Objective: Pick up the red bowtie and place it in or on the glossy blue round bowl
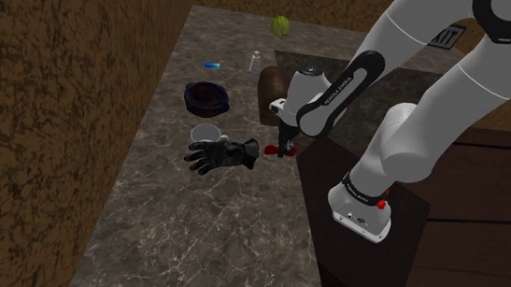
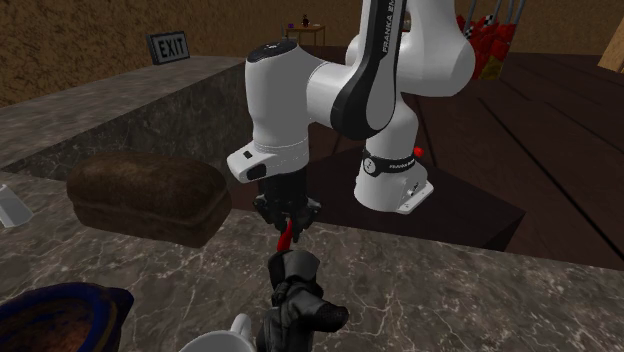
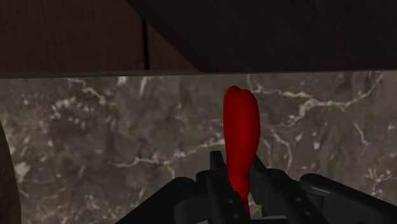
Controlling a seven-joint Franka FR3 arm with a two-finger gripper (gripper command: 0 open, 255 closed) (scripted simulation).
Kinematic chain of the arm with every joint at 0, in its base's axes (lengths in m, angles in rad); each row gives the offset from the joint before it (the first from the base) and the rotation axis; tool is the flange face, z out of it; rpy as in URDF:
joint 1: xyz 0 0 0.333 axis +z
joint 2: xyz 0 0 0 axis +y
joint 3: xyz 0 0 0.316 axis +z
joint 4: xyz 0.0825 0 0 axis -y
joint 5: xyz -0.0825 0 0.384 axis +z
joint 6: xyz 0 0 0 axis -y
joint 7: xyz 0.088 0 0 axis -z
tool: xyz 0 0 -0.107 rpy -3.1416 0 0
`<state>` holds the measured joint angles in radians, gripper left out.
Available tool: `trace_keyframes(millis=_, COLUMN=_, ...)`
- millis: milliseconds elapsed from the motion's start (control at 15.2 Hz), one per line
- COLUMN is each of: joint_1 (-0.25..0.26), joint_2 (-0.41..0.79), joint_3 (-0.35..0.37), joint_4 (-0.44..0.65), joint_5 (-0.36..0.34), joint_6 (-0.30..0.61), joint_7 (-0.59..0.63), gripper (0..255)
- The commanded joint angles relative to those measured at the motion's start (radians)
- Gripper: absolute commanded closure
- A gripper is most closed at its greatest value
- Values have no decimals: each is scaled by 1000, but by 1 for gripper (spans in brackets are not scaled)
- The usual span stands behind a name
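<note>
The white arm bends over and reaches down to the shoulder view's left. Its black tool points straight down, and its two fingers squeeze a red bowtie between them.

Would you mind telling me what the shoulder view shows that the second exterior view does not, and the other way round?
The shoulder view adds a green object at the counter's far end and a small blue item beyond the dark blue bowl. The second exterior view adds a heap of red things and a small table far behind the arm. Both share the gripper shut on the red bowtie, the black glove, that bowl, the brown loaf-shaped block and the EXIT sign.
</note>
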<state>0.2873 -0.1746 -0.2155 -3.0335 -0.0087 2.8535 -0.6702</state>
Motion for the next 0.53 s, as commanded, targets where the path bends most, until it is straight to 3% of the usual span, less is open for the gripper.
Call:
trace_keyframes(millis=0, joint_1=0, joint_2=0, joint_3=0, joint_4=0, joint_5=0, joint_6=0, joint_7=0, gripper=255)
trace_keyframes(millis=462, joint_1=-10, joint_2=-26, joint_3=5, joint_4=-1, joint_5=-14, joint_6=-24, joint_7=10, gripper=255)
